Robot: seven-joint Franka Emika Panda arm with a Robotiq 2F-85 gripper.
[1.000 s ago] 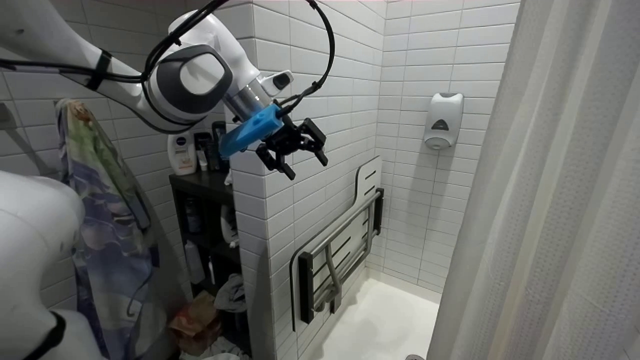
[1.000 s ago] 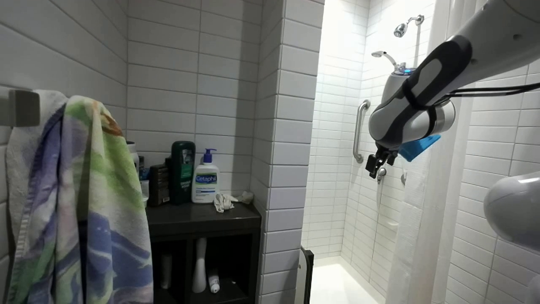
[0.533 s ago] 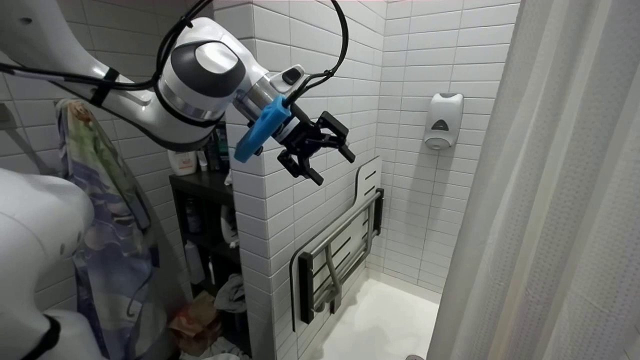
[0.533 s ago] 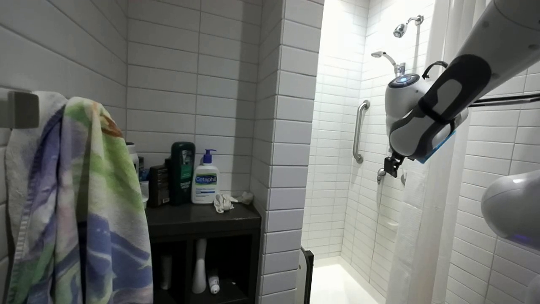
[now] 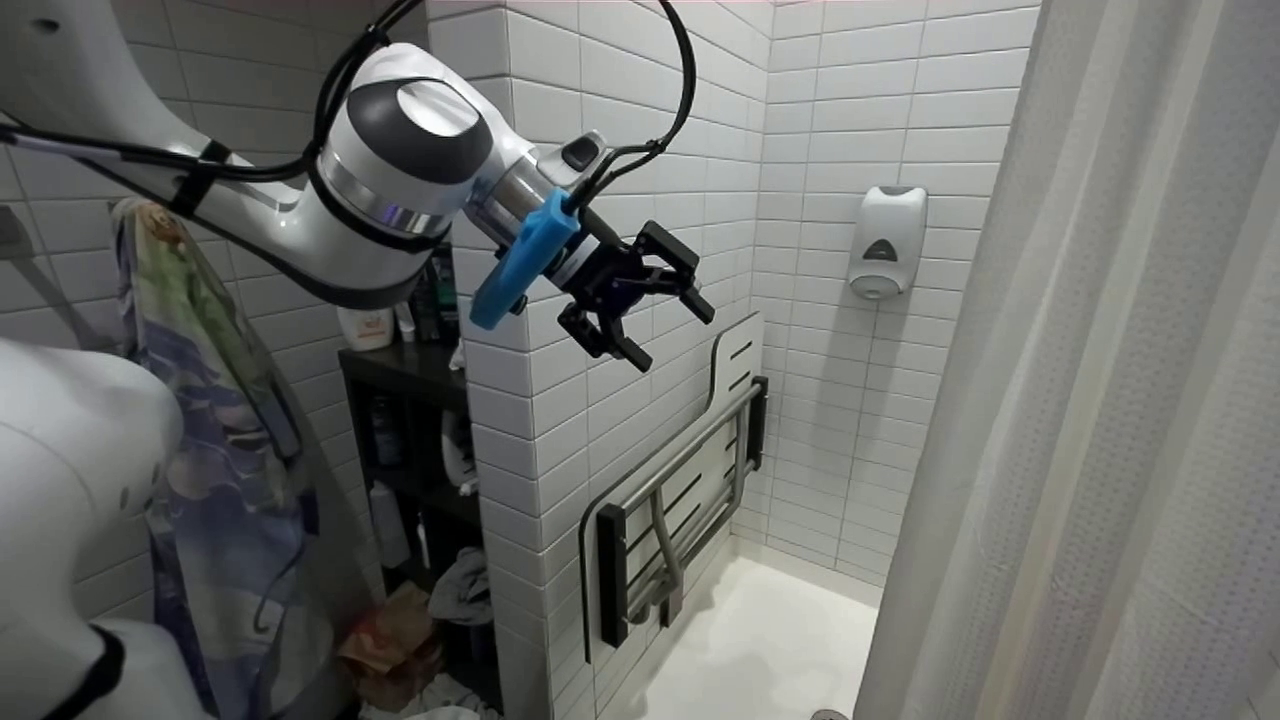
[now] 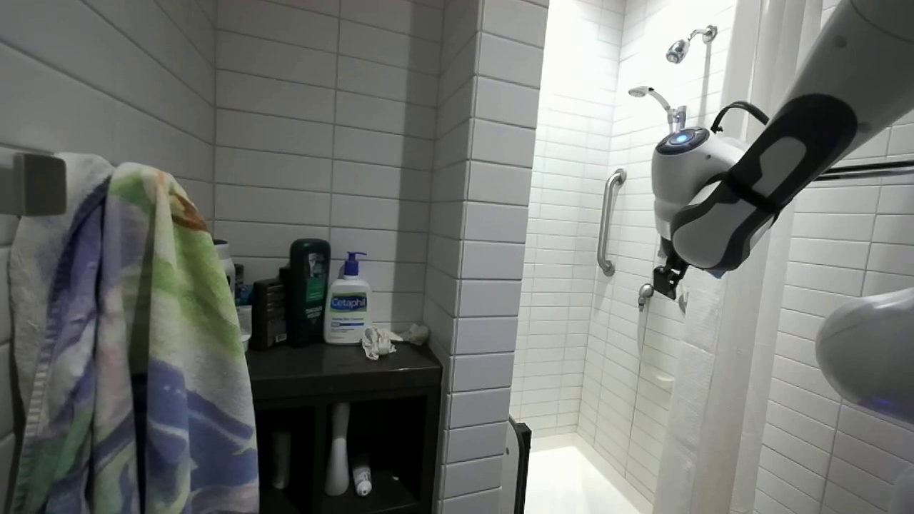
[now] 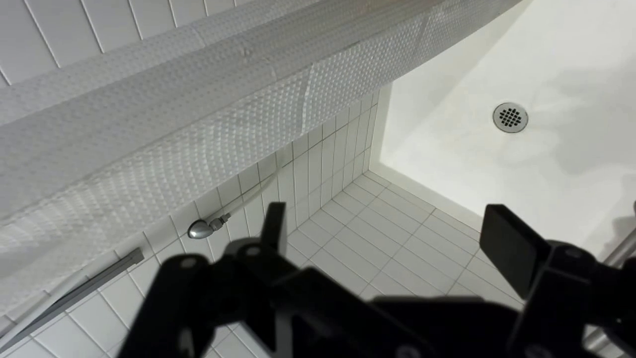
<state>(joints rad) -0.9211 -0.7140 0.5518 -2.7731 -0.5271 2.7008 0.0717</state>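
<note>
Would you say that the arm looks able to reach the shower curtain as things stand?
Probably yes: the gripper is open and empty, and nothing visible stands between it and the shower curtain, though the distance is hard to judge.

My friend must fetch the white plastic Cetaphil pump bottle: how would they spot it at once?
Beside the white-tiled partition wall stands a black shelf unit. On its top, next to a tall dark-green plastic bottle, is the Cetaphil bottle. It alone shows a blue pump.
</note>
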